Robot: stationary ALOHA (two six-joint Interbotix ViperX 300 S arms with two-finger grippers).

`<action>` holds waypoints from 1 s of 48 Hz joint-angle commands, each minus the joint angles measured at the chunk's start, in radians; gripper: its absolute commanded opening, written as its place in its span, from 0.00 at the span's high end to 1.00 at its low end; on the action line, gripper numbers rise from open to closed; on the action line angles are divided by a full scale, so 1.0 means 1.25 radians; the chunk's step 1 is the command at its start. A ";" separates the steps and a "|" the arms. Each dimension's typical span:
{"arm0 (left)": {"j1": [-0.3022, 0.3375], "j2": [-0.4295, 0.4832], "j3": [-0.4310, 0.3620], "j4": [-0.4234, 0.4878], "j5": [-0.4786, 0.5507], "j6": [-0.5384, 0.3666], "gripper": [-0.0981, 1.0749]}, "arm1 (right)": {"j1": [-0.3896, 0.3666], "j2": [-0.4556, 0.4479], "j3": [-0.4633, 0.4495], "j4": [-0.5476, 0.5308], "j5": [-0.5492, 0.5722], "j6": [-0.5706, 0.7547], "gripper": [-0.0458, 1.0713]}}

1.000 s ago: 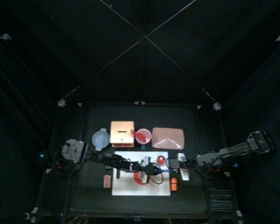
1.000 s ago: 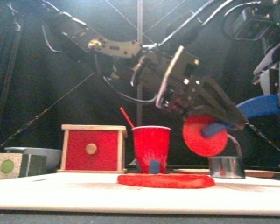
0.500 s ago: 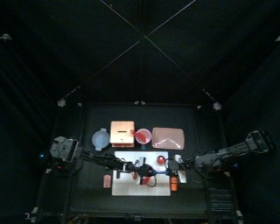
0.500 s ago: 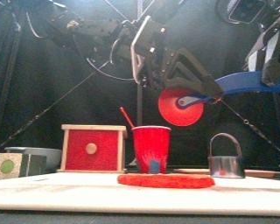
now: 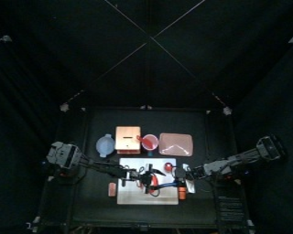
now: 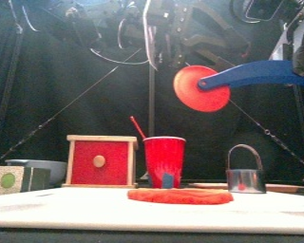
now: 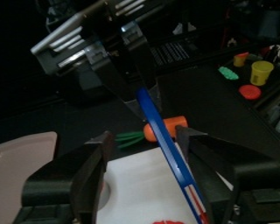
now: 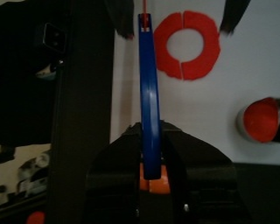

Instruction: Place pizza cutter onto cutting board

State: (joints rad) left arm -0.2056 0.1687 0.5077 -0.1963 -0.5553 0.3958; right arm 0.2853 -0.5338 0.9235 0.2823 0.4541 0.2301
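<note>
Fingers of the right gripper (image 8: pixel 152 153) clamp the blue handle of the pizza cutter (image 8: pixel 149 83); the left gripper (image 7: pixel 149 144) now stands wide open, having released it: handover complete. Front view: the cutter's red wheel (image 6: pixel 200 88) hangs high above the white cutting board (image 6: pixel 180 196). Top view: both arms meet over the white mat (image 5: pixel 136 194). Lowering remains.

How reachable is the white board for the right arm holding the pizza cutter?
Probably yes: the right pincer grips the pizza cutter high above the white board, with a red ring and a metal cookie cutter lying on it.
</note>
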 commanded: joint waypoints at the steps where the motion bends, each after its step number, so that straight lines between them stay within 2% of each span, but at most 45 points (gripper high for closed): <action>1: -0.006 -0.042 0.036 -0.002 -0.064 0.009 0.10 | -0.023 -0.018 -0.013 0.109 0.043 0.005 0.52; 7: -0.020 -0.063 0.090 -0.016 -0.147 0.015 0.10 | -0.063 -0.034 0.004 0.242 0.083 0.090 0.52; 14: -0.031 -0.085 0.135 -0.018 -0.190 0.017 0.10 | -0.064 -0.085 0.036 0.228 0.091 0.271 0.52; 20: -0.031 -0.092 0.156 -0.018 -0.193 0.017 0.10 | -0.063 -0.130 0.060 0.144 0.059 0.463 0.52; 25: -0.033 -0.092 0.168 -0.017 -0.196 0.018 0.10 | -0.036 -0.136 0.074 0.015 0.027 0.645 0.52; 37: -0.033 -0.102 0.201 -0.016 -0.217 0.020 0.10 | 0.058 -0.044 0.065 -0.217 0.013 1.050 0.52; 48: -0.034 -0.126 0.228 -0.017 -0.239 0.020 0.10 | 0.136 0.037 0.050 -0.347 -0.012 1.333 0.50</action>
State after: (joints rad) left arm -0.2485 0.0353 0.7977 -0.2194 -0.8360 0.4188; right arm 0.4280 -0.5123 1.0063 -0.1166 0.4525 1.8224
